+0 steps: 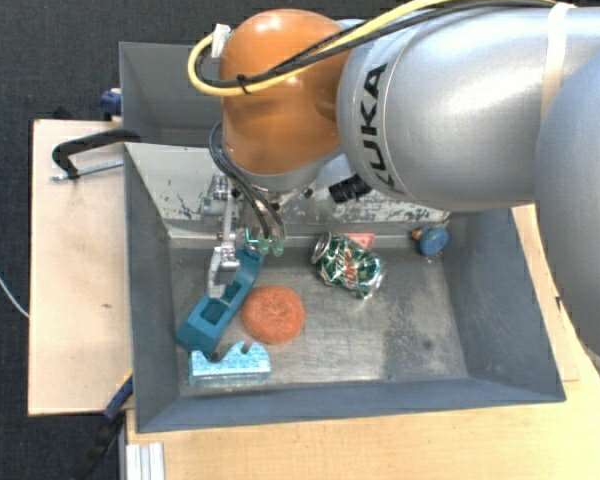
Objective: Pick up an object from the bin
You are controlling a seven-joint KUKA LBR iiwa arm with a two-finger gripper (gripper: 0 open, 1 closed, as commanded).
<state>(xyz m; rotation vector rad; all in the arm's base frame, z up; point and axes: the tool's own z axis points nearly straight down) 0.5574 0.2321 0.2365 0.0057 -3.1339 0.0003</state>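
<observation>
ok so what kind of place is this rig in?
Probably a robotics lab test cell, not a production line: a KUKA arm over a grey metal bin of mismatched odds and ends, like a teal tape dispenser, an orange round pad and a crumpled drink can.

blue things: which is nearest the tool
The teal dispenser, its top end at the tool; the pale blue block and blue ball lie farther off.

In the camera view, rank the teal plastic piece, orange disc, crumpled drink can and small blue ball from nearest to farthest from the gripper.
1. Teal plastic piece, at the gripper, left side of the bin.
2. Orange disc, just beside the teal piece, toward the front.
3. Crumpled drink can, mid-bin, to the right.
4. Small blue ball, far right by the back wall.
</observation>
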